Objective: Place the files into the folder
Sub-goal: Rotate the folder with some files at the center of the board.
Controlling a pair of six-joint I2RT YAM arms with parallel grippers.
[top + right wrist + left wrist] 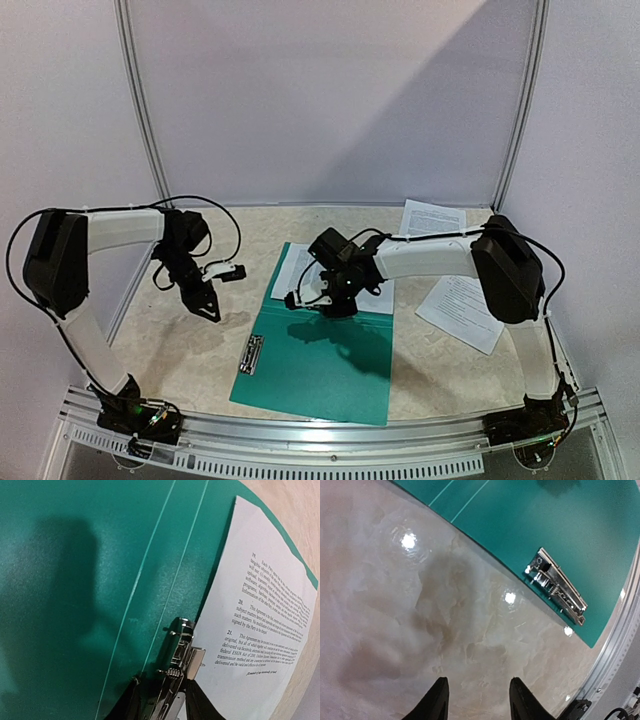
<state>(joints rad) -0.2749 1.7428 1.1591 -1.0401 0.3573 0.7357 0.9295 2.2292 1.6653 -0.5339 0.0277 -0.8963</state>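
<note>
The teal folder (330, 370) lies open on the table. One printed sheet of the files (292, 268) rests on its far half, seen close up in the right wrist view (260, 610). My right gripper (300, 301) hangs over that half, its fingers (200, 707) part open either side of a metal clip (177, 660) at the sheet's edge. Another metal clip (251, 354) sits at the near half's left edge. My left gripper (210, 310) hovers over bare table left of the folder (560, 525), open, nothing between its fingertips (477, 680).
Two more printed sheets lie right of the folder, one at the back (432, 217) and one under the right arm (462, 312). A metal rail (330, 440) runs along the near table edge. White walls and frame posts close off the back and sides.
</note>
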